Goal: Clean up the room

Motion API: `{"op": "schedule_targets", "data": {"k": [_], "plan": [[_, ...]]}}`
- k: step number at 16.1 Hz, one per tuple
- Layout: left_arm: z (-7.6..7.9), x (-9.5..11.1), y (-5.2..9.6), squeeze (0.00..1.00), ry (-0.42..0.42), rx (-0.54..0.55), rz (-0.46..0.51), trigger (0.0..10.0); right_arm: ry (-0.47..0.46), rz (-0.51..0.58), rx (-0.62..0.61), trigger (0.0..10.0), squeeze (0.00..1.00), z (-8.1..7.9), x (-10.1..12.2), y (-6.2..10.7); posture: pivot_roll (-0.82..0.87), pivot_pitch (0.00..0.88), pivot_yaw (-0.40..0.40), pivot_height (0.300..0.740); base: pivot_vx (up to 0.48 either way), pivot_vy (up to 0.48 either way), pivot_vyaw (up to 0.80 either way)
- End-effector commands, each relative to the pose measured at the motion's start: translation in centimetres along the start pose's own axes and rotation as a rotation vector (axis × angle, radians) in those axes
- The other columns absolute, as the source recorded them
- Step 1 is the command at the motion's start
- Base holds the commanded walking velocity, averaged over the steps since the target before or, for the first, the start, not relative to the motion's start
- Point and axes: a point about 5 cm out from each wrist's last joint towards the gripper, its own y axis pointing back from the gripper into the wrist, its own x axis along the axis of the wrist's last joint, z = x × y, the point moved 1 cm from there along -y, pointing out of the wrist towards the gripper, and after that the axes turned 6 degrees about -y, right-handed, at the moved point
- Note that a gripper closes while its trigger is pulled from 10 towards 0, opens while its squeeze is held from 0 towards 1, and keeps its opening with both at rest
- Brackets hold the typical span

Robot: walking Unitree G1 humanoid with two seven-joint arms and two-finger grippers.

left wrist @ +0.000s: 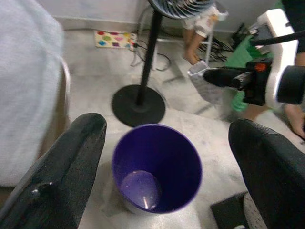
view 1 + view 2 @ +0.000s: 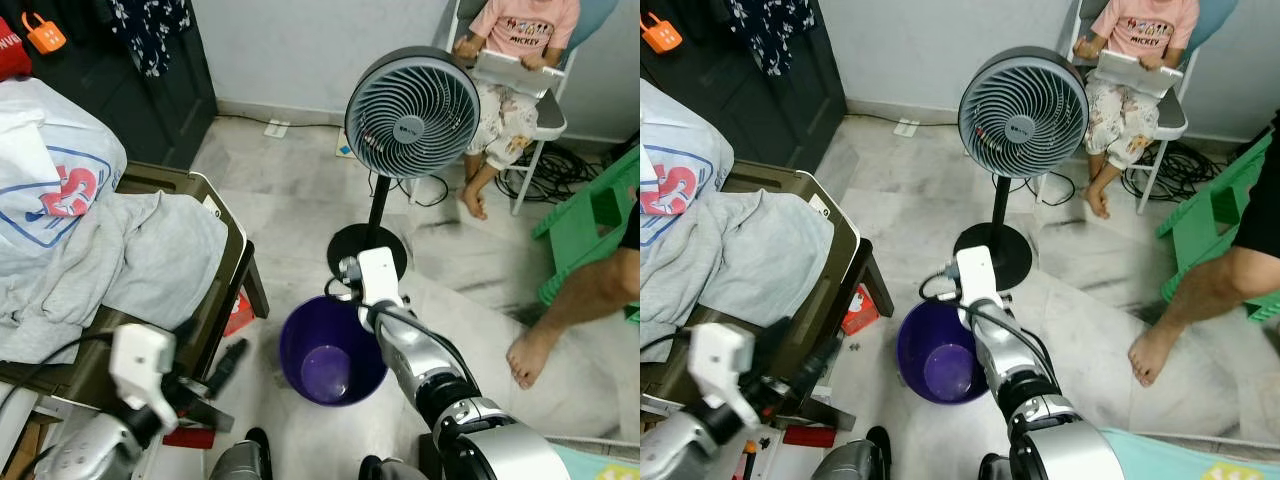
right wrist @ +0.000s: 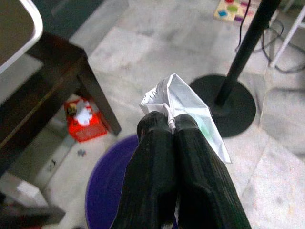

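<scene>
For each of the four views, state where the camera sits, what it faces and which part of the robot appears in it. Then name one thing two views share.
Left eye: on the head, looking down at the purple bin and fan; both arms show.
Right eye: beside it, same scene.
Left wrist: along open fingers toward the bin.
Right wrist: along shut fingers pinching crumpled paper.
Shared: both wrist views show the bin and fan stand.

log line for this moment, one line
phase: carry to bin | right gripper: shut on crumpled paper, above purple bin | left gripper: open, moving by clothes-covered table | bin: upright beside fan
</scene>
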Motion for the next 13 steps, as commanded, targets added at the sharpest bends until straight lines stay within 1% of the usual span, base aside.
{"op": "schedule_targets", "data": {"k": [1,4,6,7,8,10,12,13], "plan": [[0.1,0.1,0.3,0.0,-0.019,-0.018,-0.02,10.0,0.004,-0.009,-0.004,10.0,0.0,-0.1,-0.3,0.0,0.14,0.238,-0.004,0.74,0.0,0.0,0.0],[-0.3,0.5,0.5,0.0,-0.027,0.003,-0.034,10.0,0.037,-0.024,-0.003,10.0,0.0,-0.5,-0.3,-0.2,0.15,0.242,-0.011,0.74,0.0,0.0,0.0],[-0.5,0.6,0.8,0.0,-0.023,0.018,-0.036,10.0,0.048,0.0,-0.007,10.0,0.0,-0.7,0.5,-0.4,0.16,0.25,-0.01,0.74,0.0,0.0,0.0],[-0.5,0.5,1.1,0.0,-0.022,0.024,-0.047,10.0,0.042,0.033,-0.011,10.0,0.0,-0.8,1.4,-0.6,0.16,0.253,-0.009,0.74,0.0,0.0,0.0],[-0.4,0.4,1.2,0.0,-0.02,0.026,-0.051,10.0,0.034,0.05,-0.01,10.0,0.0,-0.9,1.8,-0.6,0.16,0.255,-0.007,0.74,0.0,0.0,0.0],[-0.3,0.4,1.5,0.0,-0.014,0.033,-0.059,10.0,0.018,0.078,0.016,10.0,0.0,-2.0,2.7,-0.9,0.17,0.261,-0.001,0.74,0.0,0.0,0.0],[-0.2,0.3,1.4,0.0,-0.013,0.03,-0.064,10.0,0.02,0.08,0.036,10.0,0.0,-3.0,2.7,-0.9,0.17,0.266,0.001,0.74,0.0,0.0,0.0],[-0.2,0.3,1.4,0.0,-0.013,0.03,-0.064,10.0,0.02,0.079,0.036,10.0,0.0,-3.1,2.6,-0.9,0.17,0.266,0.001,0.74,0.0,0.0,0.0]]}}
